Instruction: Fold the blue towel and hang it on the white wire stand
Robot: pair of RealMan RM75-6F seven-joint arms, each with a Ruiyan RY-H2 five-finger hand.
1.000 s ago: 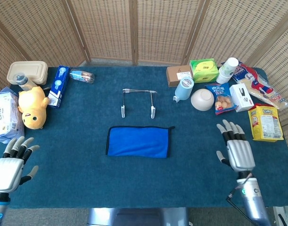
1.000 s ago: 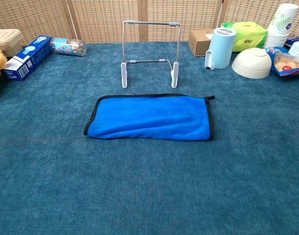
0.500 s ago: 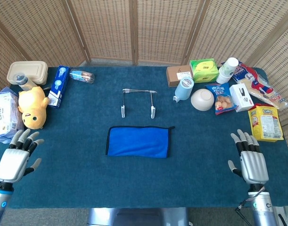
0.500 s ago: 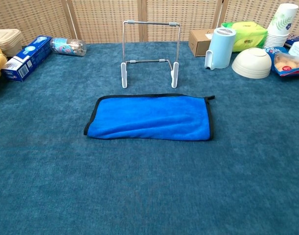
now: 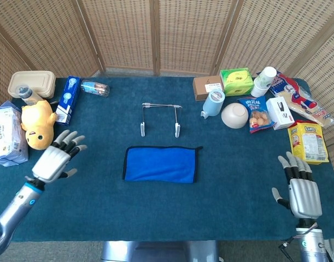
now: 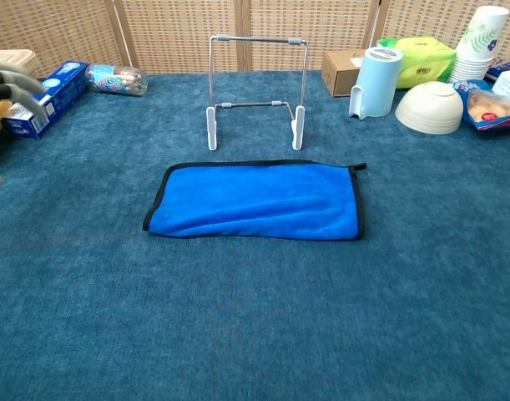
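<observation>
I am seeing the blue towel lying flat mid-tabletop, just in front of the wire stand. My left robot hand is hovering with fingers spread, probably empty; my right robot hand is hanging open near the right front corner.

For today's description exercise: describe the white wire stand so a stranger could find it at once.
On the blue table, look just behind the flat blue towel at the centre. The white wire stand is there, alone: a bare metal frame with two white feet, unlike the boxes and packets at the sides.
</observation>
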